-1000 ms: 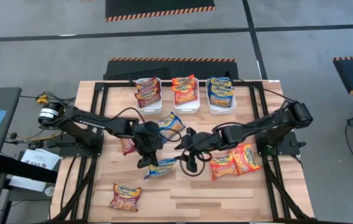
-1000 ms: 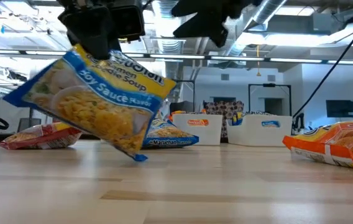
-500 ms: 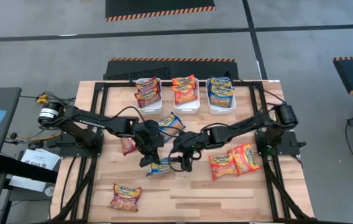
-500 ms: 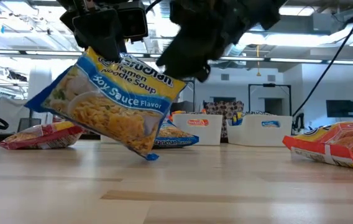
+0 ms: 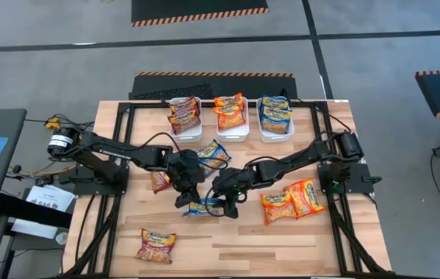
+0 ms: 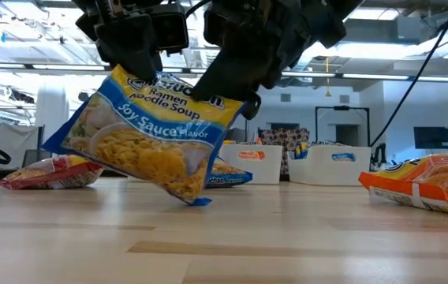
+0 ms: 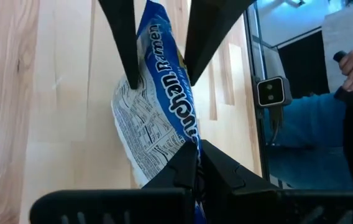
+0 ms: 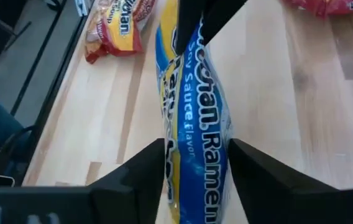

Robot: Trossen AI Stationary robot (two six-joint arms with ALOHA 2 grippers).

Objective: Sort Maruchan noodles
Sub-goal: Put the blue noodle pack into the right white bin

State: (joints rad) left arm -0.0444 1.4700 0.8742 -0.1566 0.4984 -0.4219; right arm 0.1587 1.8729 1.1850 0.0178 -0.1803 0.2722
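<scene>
The blue packet (image 6: 145,134) is crinkly plastic film with a glossy sheen, pinched at its top edge by the matt black left gripper (image 6: 133,59). The right gripper (image 6: 244,75), the same dull black finish, straddles the packet's other top corner with its fingers (image 8: 257,180) apart on either side. Below both claws the table (image 6: 287,237) is pale wood, smooth, with a soft satin shine. Beyond the claws, the bins (image 5: 232,128) look like smooth white plastic.
</scene>
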